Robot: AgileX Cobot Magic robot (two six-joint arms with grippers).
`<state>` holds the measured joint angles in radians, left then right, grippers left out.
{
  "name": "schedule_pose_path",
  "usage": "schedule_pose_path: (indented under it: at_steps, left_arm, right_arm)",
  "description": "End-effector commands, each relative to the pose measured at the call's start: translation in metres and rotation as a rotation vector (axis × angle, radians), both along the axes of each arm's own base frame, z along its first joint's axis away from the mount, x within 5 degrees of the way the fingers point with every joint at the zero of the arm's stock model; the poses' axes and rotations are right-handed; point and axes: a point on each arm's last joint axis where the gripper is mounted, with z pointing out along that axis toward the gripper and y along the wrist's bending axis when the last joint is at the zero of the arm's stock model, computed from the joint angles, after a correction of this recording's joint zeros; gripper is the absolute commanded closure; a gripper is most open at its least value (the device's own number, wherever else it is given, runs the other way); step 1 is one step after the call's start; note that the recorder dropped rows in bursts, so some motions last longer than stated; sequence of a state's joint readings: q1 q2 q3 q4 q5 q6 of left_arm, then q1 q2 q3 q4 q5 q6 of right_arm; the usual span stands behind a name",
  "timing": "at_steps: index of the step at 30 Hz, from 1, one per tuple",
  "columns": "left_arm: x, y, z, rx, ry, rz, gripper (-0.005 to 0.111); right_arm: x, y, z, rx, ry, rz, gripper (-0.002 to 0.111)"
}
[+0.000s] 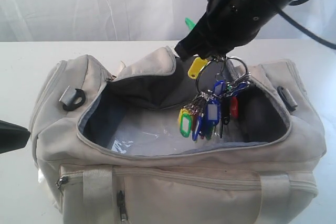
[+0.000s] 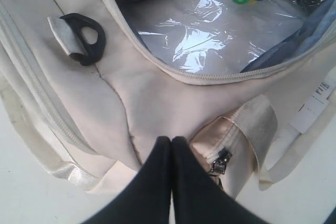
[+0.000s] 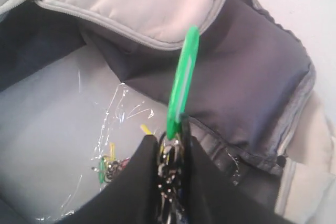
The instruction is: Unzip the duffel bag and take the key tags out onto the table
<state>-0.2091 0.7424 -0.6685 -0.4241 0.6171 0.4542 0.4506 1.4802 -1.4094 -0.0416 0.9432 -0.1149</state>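
The duffel bag [image 1: 210, 182] lay on the table [image 1: 21, 61] with its top zipper fully parted and the flap [image 1: 152, 69] folded toward the far side, which left the mouth wide enough for a vertical lift; the right gripper [image 1: 206, 55] stood above that mouth with its jaws pinching the top of the key tags [image 1: 210, 114] at the metal rings, so the bunch hung freely below the fingers and one green tag [image 3: 181, 77] stuck up beside them; the lowest tags were about level with the opening, over the bag's interior and not over the table. The left gripper [image 2: 171, 148], jaws pressed together and holding nothing, hovered well above the table off the bag's left end, clear of the side-pocket zipper pull [image 2: 221, 161] and not touching the bag. A clear plastic film [image 2: 199, 40] lined the bag floor; a black strap ring [image 1: 73, 99] lay on the left shoulder. The zipper rim and the end walls surrounded the bunch; dangling tags could catch there in any sideways transfer.
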Motion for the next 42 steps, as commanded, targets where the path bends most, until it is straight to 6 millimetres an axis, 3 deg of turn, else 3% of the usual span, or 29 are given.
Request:
schedule_pose_path:
  at_steps: [1, 11, 21, 26, 37, 42]
  left_arm:
    - [-0.003, -0.001, 0.000, -0.017, 0.005, -0.004, 0.107]
    - [-0.002, -0.001, 0.000, -0.016, 0.004, -0.004, 0.107]
    - [-0.002, -0.001, 0.000, -0.016, 0.004, -0.004, 0.107]
    - [-0.003, -0.001, 0.000, -0.018, 0.011, -0.007, 0.107]
    - [-0.003, -0.001, 0.000, -0.018, 0.011, -0.007, 0.107]
    - [-0.003, -0.001, 0.000, -0.017, 0.017, -0.010, 0.107]
  right_arm:
    - [-0.013, -0.013, 0.018, -0.026, -0.051, -0.040, 0.108]
    - [-0.041, -0.041, 0.047, -0.120, -0.139, -0.117, 0.108]
    - [-0.105, -0.096, 0.094, -0.238, -0.293, -0.305, 0.108]
    - [-0.118, -0.114, 0.106, -0.275, -0.382, -0.407, 0.108]
    - [-0.107, -0.128, 0.065, -0.381, -0.248, -0.476, 0.108]
    - [-0.104, -0.133, 0.037, -0.397, -0.153, -0.514, 0.108]
